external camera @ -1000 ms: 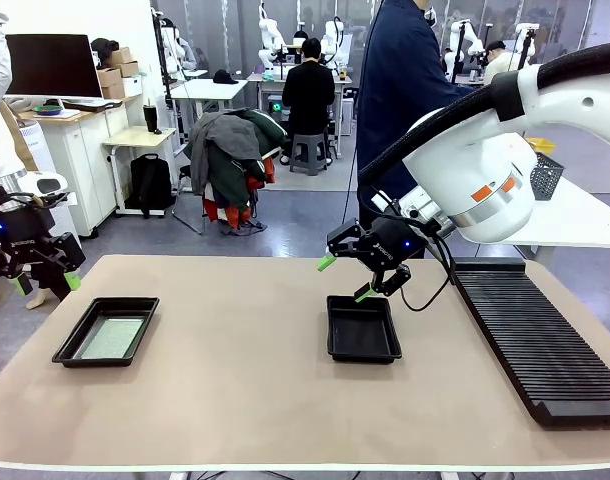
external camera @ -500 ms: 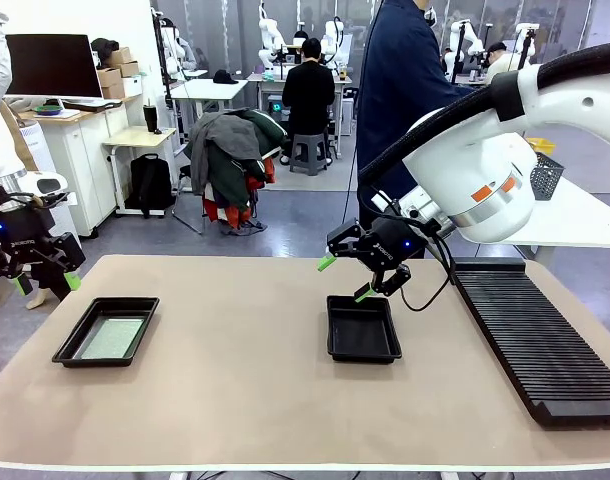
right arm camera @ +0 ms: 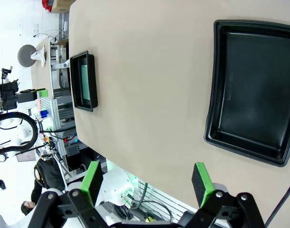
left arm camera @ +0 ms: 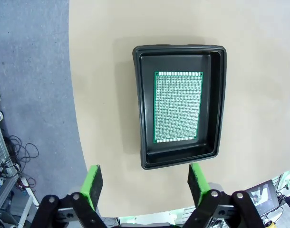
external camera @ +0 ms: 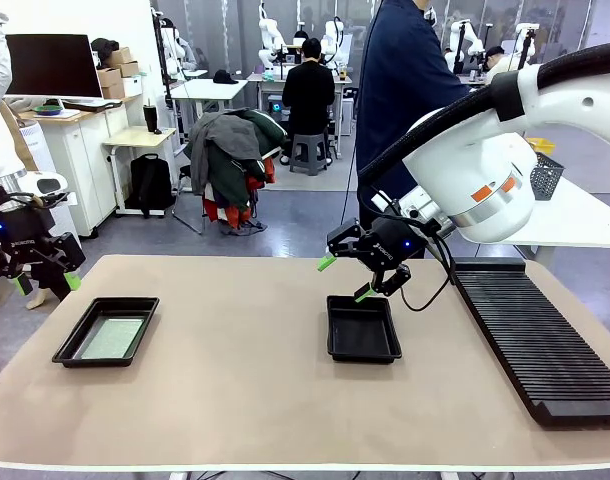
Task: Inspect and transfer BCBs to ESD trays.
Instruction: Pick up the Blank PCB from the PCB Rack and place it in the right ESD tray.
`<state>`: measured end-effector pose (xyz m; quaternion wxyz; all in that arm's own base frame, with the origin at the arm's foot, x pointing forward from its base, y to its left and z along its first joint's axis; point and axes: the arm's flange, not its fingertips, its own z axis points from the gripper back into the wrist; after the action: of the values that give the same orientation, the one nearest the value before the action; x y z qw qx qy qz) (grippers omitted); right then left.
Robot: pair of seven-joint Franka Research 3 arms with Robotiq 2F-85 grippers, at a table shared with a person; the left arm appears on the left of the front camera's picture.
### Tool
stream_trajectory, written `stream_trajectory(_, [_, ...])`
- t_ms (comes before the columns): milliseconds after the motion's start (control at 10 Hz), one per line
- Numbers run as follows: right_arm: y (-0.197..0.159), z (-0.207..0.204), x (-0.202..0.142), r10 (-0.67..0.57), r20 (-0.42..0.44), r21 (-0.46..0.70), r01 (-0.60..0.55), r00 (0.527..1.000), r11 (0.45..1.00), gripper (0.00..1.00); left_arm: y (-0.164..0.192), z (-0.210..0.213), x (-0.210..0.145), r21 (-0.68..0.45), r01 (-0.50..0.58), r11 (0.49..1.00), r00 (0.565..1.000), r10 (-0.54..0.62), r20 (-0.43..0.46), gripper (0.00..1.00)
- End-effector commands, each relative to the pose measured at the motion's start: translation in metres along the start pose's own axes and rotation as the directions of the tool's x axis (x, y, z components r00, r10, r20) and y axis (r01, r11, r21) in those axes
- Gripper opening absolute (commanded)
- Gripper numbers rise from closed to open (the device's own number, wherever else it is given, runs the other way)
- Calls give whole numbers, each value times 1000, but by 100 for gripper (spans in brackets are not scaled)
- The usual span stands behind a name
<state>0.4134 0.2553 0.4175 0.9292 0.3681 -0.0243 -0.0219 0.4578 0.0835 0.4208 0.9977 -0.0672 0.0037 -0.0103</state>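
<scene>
Both the left gripper (left arm camera: 145,183) and right gripper (external camera: 345,278) gape wide, empty, so I'd square the left one over the thin green speckled circuit board (left arm camera: 178,107) lying flat in its shallow black plastic tray (left arm camera: 145,109) for a full look.

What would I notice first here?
The big white right arm reaches in, its open hand hanging above the far end of an empty black tray in the middle. Next, a green board lies flat in the other tray at the left, and a long ribbed rack sits on the right.
</scene>
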Motion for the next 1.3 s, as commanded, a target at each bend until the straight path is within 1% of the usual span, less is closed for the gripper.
stream_trajectory(0, [3,-2,3,-17,11,-25,17,1000,1000,100,1,-2,0,2,-3,1000,1000,3,4,95])
stream_trajectory(1200, [3,-2,3,-17,11,-25,17,1000,1000,100,1,-2,0,2,-3,1000,1000,3,4,95])
